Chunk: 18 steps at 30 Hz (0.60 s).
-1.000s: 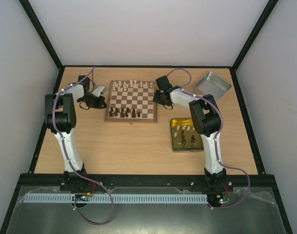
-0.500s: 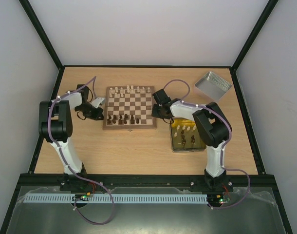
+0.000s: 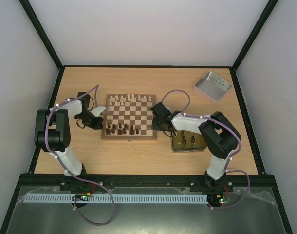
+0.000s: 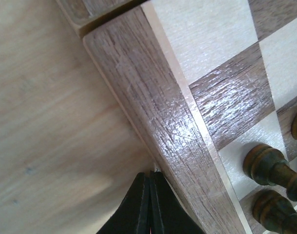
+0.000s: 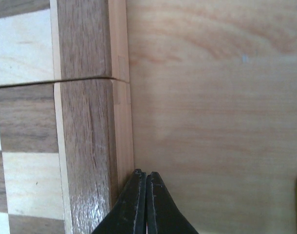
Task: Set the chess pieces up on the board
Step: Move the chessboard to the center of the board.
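The checkered wooden board (image 3: pixel 130 118) lies in the middle of the table. Pale pieces (image 3: pixel 127 99) stand along its far rows and dark pieces (image 3: pixel 121 129) along its near rows. My left gripper (image 3: pixel 99 122) is shut and empty, its tips (image 4: pixel 150 174) pressed against the board's left edge (image 4: pixel 153 122). My right gripper (image 3: pixel 159 120) is shut and empty, its tips (image 5: pixel 145 173) against the board's right edge (image 5: pixel 90 141). Three dark pieces (image 4: pixel 268 168) show in the left wrist view. More pieces (image 3: pixel 187 139) lie in the yellow tin.
The yellow tin (image 3: pixel 174 146) sits right of the board, partly under my right arm. A silver lid (image 3: pixel 213 86) lies at the far right. Black frame rails border the table.
Both grippers and the board between them have moved towards the near edge of the table. The board has slid about a square's width nearer each half second.
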Each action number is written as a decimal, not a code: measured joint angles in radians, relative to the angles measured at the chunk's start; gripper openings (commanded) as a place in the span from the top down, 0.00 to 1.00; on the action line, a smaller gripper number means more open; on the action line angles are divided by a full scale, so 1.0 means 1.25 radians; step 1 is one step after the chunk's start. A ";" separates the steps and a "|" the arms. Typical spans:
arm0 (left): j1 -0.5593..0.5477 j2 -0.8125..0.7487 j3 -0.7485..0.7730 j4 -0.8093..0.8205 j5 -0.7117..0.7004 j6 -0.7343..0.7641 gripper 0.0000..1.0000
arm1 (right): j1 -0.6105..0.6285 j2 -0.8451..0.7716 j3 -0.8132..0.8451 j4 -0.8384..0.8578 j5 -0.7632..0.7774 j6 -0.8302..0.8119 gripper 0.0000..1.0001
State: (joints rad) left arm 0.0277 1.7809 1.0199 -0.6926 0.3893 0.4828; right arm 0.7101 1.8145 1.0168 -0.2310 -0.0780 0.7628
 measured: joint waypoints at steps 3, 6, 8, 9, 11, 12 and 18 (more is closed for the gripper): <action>-0.009 -0.028 -0.032 -0.002 -0.010 0.008 0.98 | 0.027 -0.037 -0.044 0.000 0.009 0.015 0.98; -0.017 -0.057 -0.062 -0.005 -0.028 0.018 0.98 | 0.062 -0.076 -0.091 0.001 0.020 0.029 0.98; -0.020 -0.073 -0.078 -0.013 -0.037 0.027 0.98 | 0.080 -0.099 -0.117 0.002 0.020 0.038 0.98; -0.022 -0.078 -0.084 -0.019 -0.038 0.033 0.98 | 0.087 -0.108 -0.128 0.003 0.020 0.042 0.98; -0.024 -0.086 -0.092 -0.028 -0.042 0.044 0.98 | 0.099 -0.126 -0.150 0.009 0.019 0.051 0.98; -0.026 -0.092 -0.100 -0.030 -0.043 0.049 0.98 | 0.105 -0.136 -0.163 0.012 0.018 0.056 0.98; -0.029 -0.130 -0.138 -0.049 -0.054 0.082 0.98 | 0.141 -0.177 -0.206 0.018 0.018 0.080 0.98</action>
State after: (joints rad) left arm -0.0086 1.6184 0.8471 -0.7536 0.3218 0.5854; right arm 0.8864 1.5932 0.7593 -0.2089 -0.0559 0.8631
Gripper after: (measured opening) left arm 0.022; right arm 0.022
